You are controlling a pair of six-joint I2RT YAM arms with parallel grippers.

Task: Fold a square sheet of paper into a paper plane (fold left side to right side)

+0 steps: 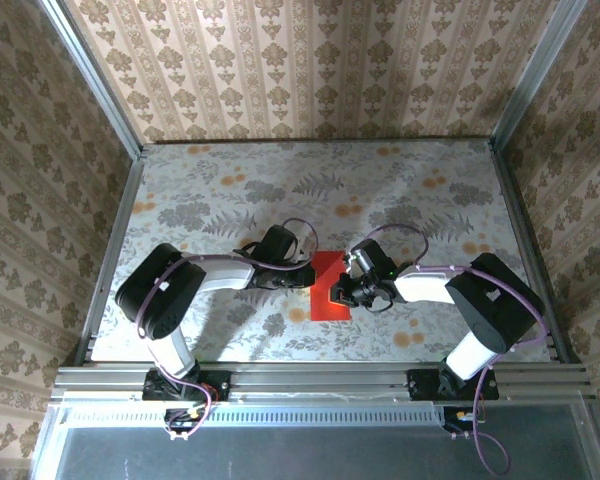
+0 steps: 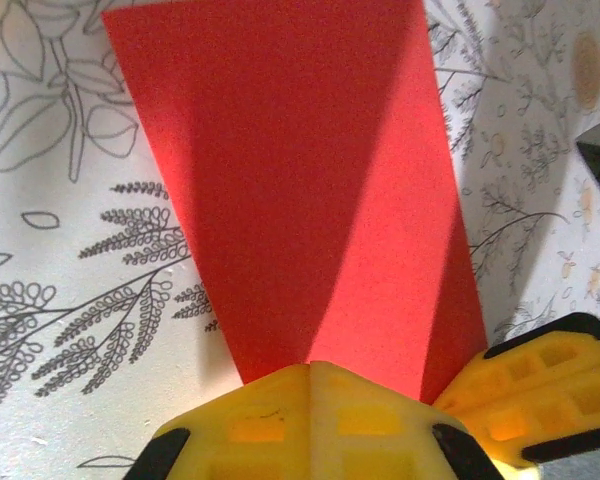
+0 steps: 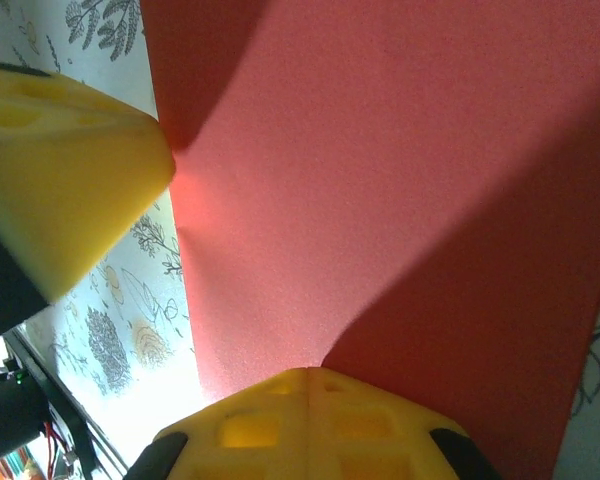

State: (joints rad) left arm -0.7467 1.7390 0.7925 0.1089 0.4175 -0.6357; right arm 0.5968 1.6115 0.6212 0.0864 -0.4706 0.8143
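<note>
Red sheet (image 1: pixel 332 308): lies flat on the floral table (image 1: pixel 230 190), just below frame centre in the top view. It shows there as an upright rectangle, taller than wide. Whether it is one layer or doubled over I cannot tell.

Left wrist view: the sheet (image 2: pixel 310 180) runs from the top edge down to the fingertips at the bottom and narrows toward them. A diagonal shadow band crosses it.

Right wrist view: the sheet (image 3: pixel 400 180) takes up most of the frame, with a strip of table at left.

Left gripper (image 1: pixel 305 279): reaches in from the left, its tip at the sheet's left edge. In its own camera the gripper (image 2: pixel 310 385) has its yellow fingers fully together, meeting at a seam and resting on the near edge of the paper. Nothing is pinched between them.

Right gripper (image 1: pixel 340 292): comes from the right, over the sheet's right half. In its own camera the gripper (image 3: pixel 308 405) likewise has its fingers closed against each other, tips down on the red surface, grasping nothing.

The two grippers sit near each other across the sheet. One right finger (image 2: pixel 540 385) shows at lower right of the left wrist view, and one left finger (image 3: pixel 70 170) at upper left of the right wrist view
</note>
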